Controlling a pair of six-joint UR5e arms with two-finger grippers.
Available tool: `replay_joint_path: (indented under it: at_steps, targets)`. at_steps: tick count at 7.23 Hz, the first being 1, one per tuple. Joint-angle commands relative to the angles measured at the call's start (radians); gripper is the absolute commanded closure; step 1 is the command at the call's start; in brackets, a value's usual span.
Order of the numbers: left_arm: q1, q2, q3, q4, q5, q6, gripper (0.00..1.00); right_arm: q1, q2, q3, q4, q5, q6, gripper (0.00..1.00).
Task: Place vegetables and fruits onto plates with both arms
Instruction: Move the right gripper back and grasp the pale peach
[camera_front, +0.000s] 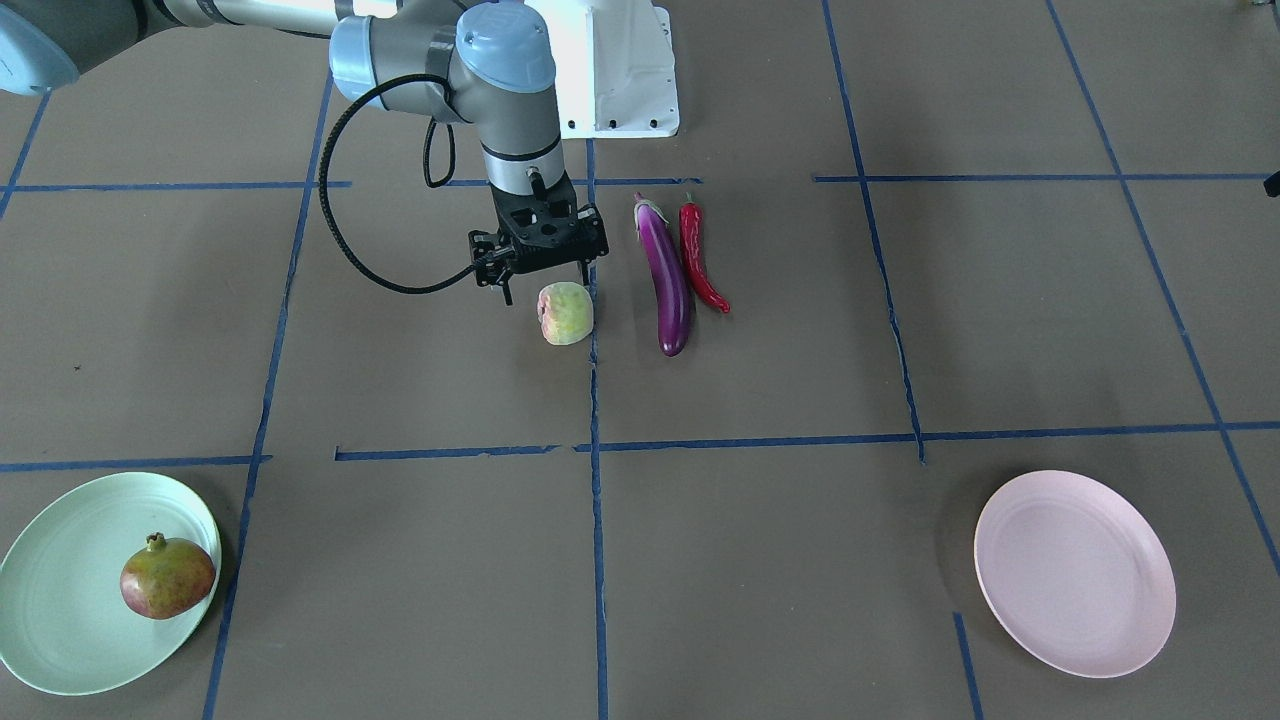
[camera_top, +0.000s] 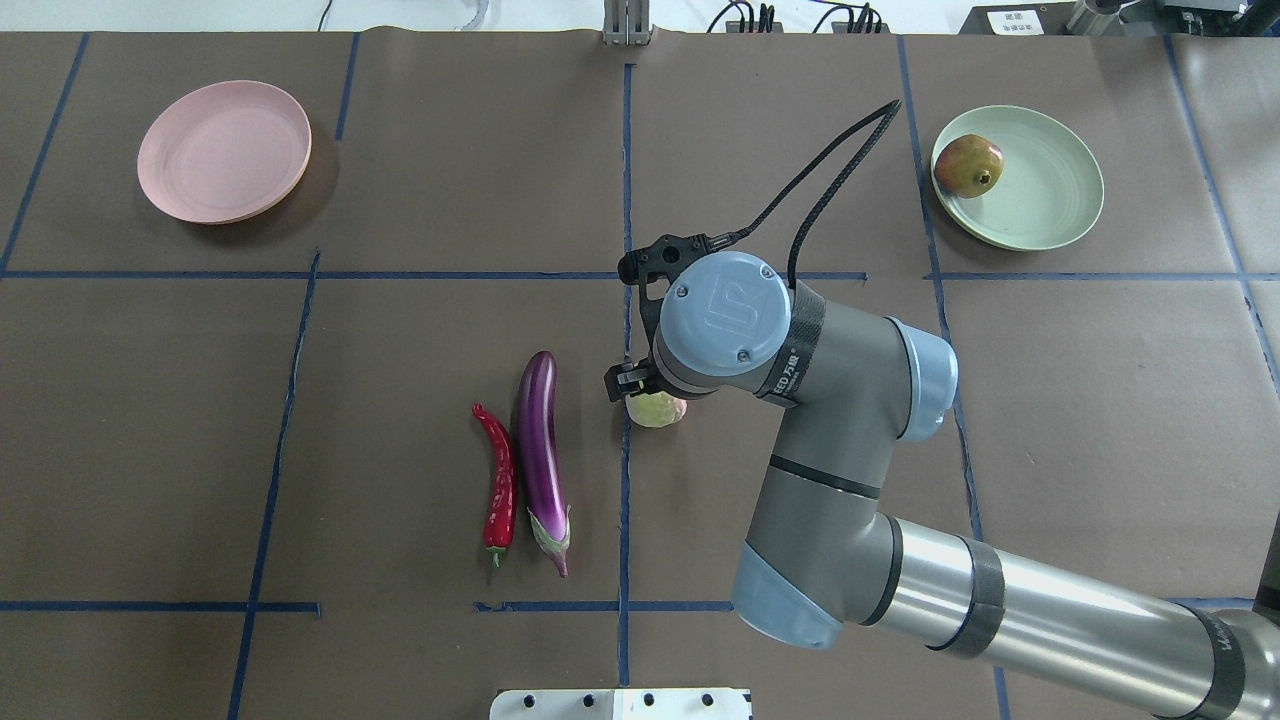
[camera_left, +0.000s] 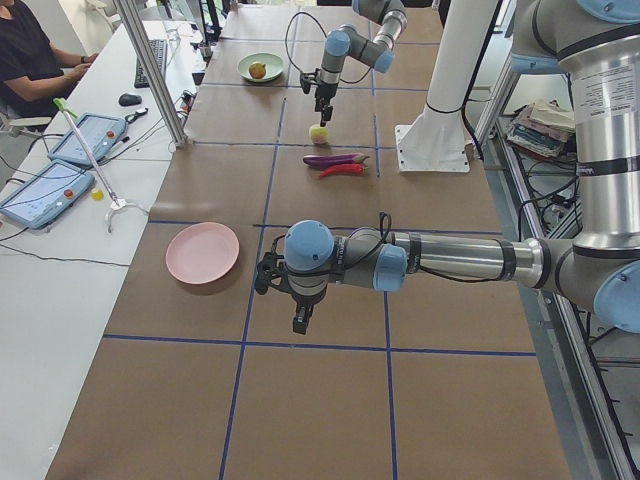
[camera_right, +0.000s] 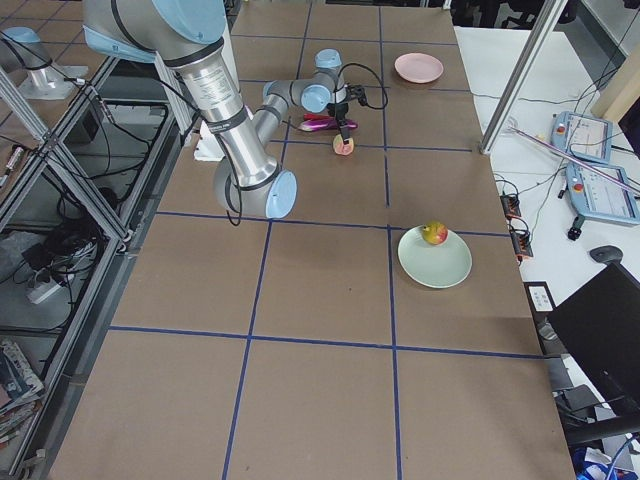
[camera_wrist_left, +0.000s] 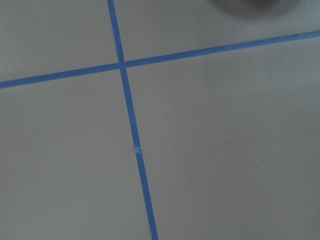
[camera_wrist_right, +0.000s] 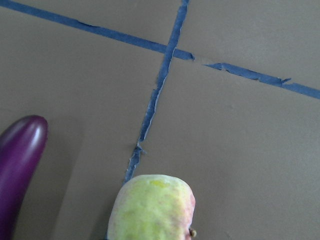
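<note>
My right gripper (camera_front: 547, 288) is open and hangs just above the lumpy pale green fruit (camera_front: 566, 313), its fingers on either side of the fruit's top. The fruit fills the bottom of the right wrist view (camera_wrist_right: 152, 210). The purple eggplant (camera_front: 668, 280) and the red chili pepper (camera_front: 697, 258) lie side by side next to the fruit. The pomegranate (camera_front: 167, 578) sits on the mint green plate (camera_front: 60, 560). The pink plate (camera_front: 1075, 575) is bare. My left gripper (camera_left: 300, 322) hovers over bare table near the pink plate (camera_left: 203, 252); I cannot tell whether it is open.
The white base block (camera_front: 620, 70) stands behind the fruit and vegetables. Blue tape lines (camera_wrist_left: 131, 120) cross the brown table. An operator (camera_left: 30, 60) sits at a side desk with tablets (camera_left: 45, 190) alongside the table.
</note>
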Motion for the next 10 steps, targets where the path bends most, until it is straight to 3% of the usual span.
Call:
replay_joint_path:
  at_steps: [1, 5, 6, 7, 8, 10]
  targets:
    - [0.000, 0.002, -0.007, 0.002, 0.000, 0.000, 0.00, -0.012, 0.015, -0.044, 0.009, -0.007, -0.004, 0.00]
    - [0.000, 0.002, -0.009, 0.002, 0.000, -0.002, 0.00, -0.015, 0.056, -0.154, 0.076, 0.005, 0.004, 0.00]
    - [0.000, 0.002, -0.007, 0.002, 0.000, -0.002, 0.00, -0.015, 0.055, -0.162, 0.090, 0.011, 0.004, 0.05]
    - [0.000, 0.002, -0.009, 0.002, 0.000, -0.002, 0.00, -0.012, 0.053, -0.160, 0.092, 0.042, 0.003, 0.55]
    - [0.000, 0.002, -0.007, 0.002, 0.000, -0.002, 0.00, -0.001, 0.049, -0.154, 0.095, 0.094, -0.002, 0.97]
    - [0.000, 0.002, -0.007, 0.002, 0.000, -0.002, 0.00, 0.064, 0.029, -0.095, 0.086, 0.195, -0.004, 1.00]
